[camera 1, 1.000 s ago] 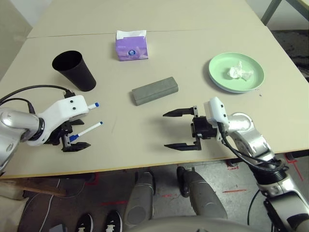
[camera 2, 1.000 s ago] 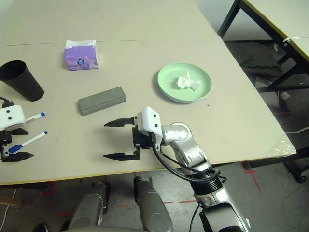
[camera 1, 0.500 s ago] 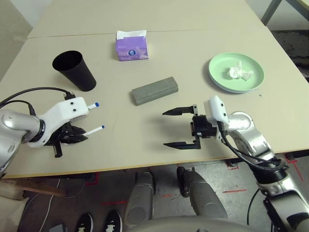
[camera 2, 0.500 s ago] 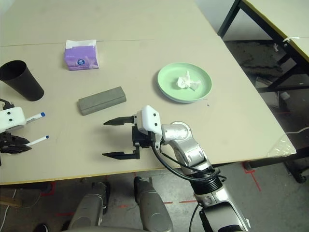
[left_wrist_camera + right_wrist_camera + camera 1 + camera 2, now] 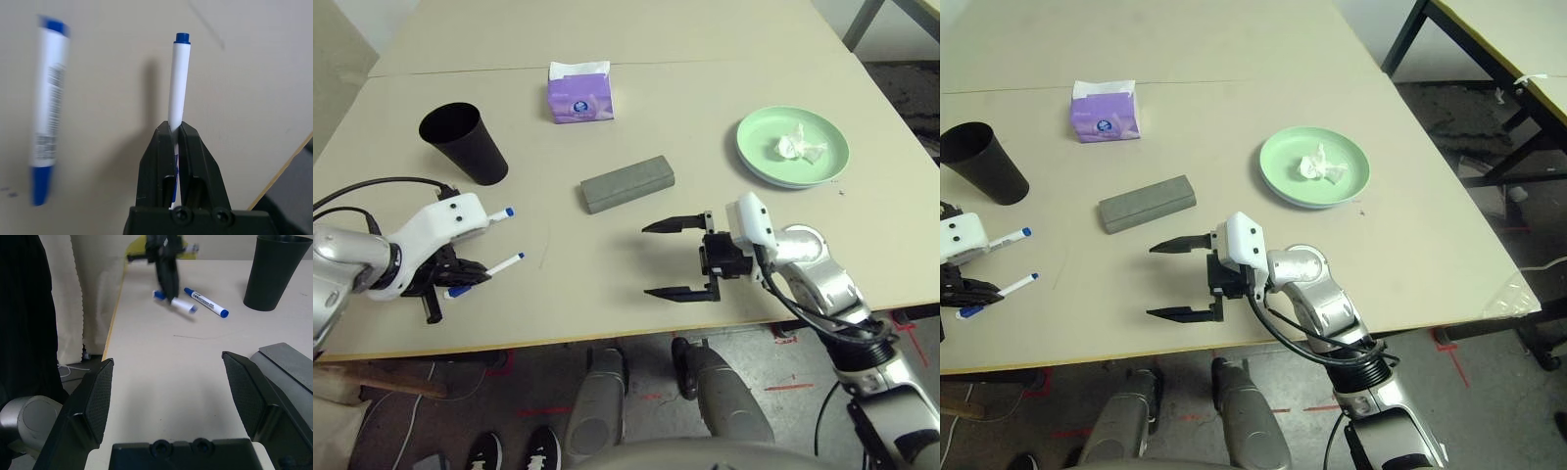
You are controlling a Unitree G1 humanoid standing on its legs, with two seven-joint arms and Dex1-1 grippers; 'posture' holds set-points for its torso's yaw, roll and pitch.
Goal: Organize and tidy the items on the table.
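My left gripper point(image 5: 450, 284) is shut on a blue-capped white marker point(image 5: 178, 78) near the table's front left edge, holding it just off the table point(image 5: 568, 294). The second marker point(image 5: 46, 107) lies beside it, partly under my wrist. My right gripper point(image 5: 647, 261) stands open above bare table, in front of the grey glasses case point(image 5: 627, 183). The black cup point(image 5: 465, 144) stands upright at the left. A crumpled white tissue point(image 5: 800, 147) lies on the green plate point(image 5: 754, 157), which sits on a light blue plate whose rim point(image 5: 798, 183) peeks out. The sunglasses are out of view.
A purple tissue pack point(image 5: 578, 93) stands at the back middle, just in front of the table's seam line point(image 5: 705, 62). The table's right edge runs close to the plates. Bare tabletop lies between the two grippers.
My left gripper turned and went from open around the marker to shut on it, then raised it slightly. The right gripper stayed open and almost still.
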